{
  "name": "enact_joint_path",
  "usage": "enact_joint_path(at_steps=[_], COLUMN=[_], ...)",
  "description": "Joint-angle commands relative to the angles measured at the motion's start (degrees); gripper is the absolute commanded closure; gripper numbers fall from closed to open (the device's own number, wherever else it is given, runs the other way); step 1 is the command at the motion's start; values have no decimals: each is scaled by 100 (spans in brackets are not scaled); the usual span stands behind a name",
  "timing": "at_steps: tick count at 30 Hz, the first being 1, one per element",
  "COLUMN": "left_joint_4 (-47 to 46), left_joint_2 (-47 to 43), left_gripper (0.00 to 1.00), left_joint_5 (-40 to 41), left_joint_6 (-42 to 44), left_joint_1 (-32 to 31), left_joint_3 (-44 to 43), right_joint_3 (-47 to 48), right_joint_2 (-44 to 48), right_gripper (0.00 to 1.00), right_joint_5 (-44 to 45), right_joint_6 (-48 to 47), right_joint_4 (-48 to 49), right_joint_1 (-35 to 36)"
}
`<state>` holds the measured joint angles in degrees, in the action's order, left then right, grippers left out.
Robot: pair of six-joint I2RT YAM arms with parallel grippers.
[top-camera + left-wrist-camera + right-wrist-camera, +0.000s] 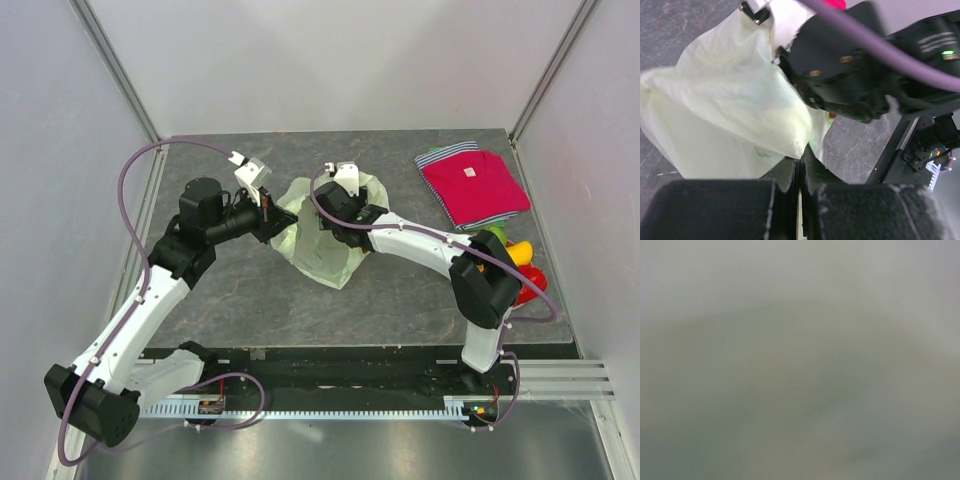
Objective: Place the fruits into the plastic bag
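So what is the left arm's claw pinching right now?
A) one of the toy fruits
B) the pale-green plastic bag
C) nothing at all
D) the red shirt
B: the left gripper is shut on a fold of the plastic bag, while the red shirt lies apart, far right.

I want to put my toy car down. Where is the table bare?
Bare: the near middle of the table, between left arm and right arm, in front of the plastic bag; also the far strip between bag and red shirt. Crowded: the right edge, with shirt and fruits.
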<state>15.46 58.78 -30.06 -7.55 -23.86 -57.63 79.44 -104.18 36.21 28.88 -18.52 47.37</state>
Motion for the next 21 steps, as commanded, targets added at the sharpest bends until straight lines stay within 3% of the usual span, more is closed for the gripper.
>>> enact_joint_path(at_steps=[1, 3, 8, 15, 20, 21], left_joint_4=[-333, -360, -377, -342, -325, -333], left_joint_2=[-271, -297, -210, -139, -122, -122], left_gripper=[98, 98, 98, 98, 98, 98], left_joint_5=[9, 9, -26, -35, -52, -61], left_joint_6=[263, 263, 237, 228, 228, 210], left_joint_1=[30, 30, 30, 30, 30, 22], left_joint_3=[50, 76, 76, 58, 50, 50], right_joint_3=[46, 28, 72, 72, 1, -42], right_joint_2=[-252, -261, -296, -305, -217, -208], right_gripper=[98, 94, 72, 29, 18, 12], right_joint_5=[493, 501, 317, -69, -306, -359], right_joint_6=[539, 531, 390, -32, -181, -251], right_joint_4=[-11, -20, -20, -11, 42, 94], right_joint_1=[-272, -299, -299, -299, -317, -308])
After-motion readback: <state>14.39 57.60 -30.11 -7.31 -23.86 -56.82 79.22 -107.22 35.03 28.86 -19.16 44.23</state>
